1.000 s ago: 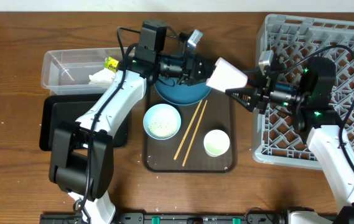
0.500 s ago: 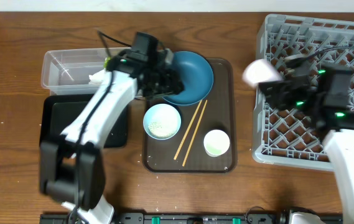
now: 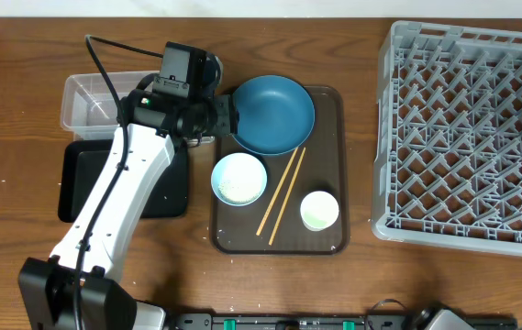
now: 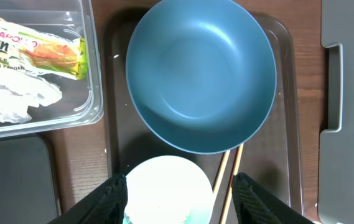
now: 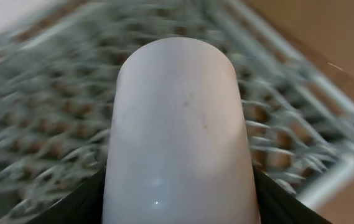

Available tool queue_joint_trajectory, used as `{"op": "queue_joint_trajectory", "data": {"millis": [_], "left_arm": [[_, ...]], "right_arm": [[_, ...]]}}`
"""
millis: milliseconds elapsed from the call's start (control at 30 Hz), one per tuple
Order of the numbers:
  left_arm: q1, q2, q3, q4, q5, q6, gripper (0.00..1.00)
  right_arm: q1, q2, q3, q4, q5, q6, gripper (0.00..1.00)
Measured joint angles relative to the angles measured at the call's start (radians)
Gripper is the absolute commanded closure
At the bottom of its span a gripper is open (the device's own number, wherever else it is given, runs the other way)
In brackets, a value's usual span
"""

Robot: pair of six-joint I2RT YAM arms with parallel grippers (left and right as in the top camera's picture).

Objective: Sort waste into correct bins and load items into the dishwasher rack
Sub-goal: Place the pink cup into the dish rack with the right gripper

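Note:
The round blue plate (image 3: 273, 114) (image 4: 200, 74) lies at the back of the dark brown serving tray (image 3: 242, 236). In front of it are the white bowl (image 3: 238, 178) with rice grains, the chopsticks (image 3: 281, 191) and one white cup (image 3: 319, 210). My left gripper (image 3: 226, 119) (image 4: 186, 202) is open and empty, hovering over the plate's left edge and the bowl (image 4: 167, 190). The wrapper (image 4: 52, 53) and tissue (image 4: 9, 102) lie in the clear tub (image 3: 91, 96). My right gripper (image 5: 180, 205) is shut on the other white cup (image 5: 177, 112), above the grey rack (image 3: 467, 128) (image 5: 40, 124); it is outside the overhead view.
The shallow black tray (image 3: 82, 188) sits in front of the clear tub, under my left arm. The rack takes up the right side of the table, close beside the serving tray's right edge.
My right arm carried the white cup rightward over the rack and left the overhead view. My left arm pulled back left from above the blue plate to its left edge.

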Motion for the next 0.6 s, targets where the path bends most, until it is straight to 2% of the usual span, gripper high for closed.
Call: {"op": "queue_joint_trajectory", "data": {"millis": [233,333,433,500,533,567,600], "left_arm": [[0.000,0.000,0.000,0.000,-0.010,0.000,0.43],[0.000,0.000,0.000,0.000,-0.013,0.000,0.43],[0.000,0.000,0.000,-0.001,-0.012,0.000,0.43],[0.000,0.000,0.000,0.000,-0.013,0.000,0.43],[0.000,0.000,0.000,0.000,-0.013,0.000,0.43],[0.000,0.000,0.000,0.000,-0.013,0.000,0.43],[0.000,0.000,0.000,0.000,-0.013,0.000,0.42]], "right_arm": [[-0.150,0.132,0.002,-0.027,0.038,0.026,0.99],[-0.176,0.201,0.002,-0.033,0.041,0.029,0.93],[-0.184,0.261,0.002,-0.020,0.041,0.029,0.82],[-0.184,0.297,0.002,-0.005,0.031,0.029,0.64],[-0.184,0.309,0.002,-0.002,0.023,0.029,0.49],[-0.184,0.320,0.002,-0.001,0.013,0.029,0.27],[-0.184,0.331,0.002,-0.001,-0.004,0.031,0.01]]}}
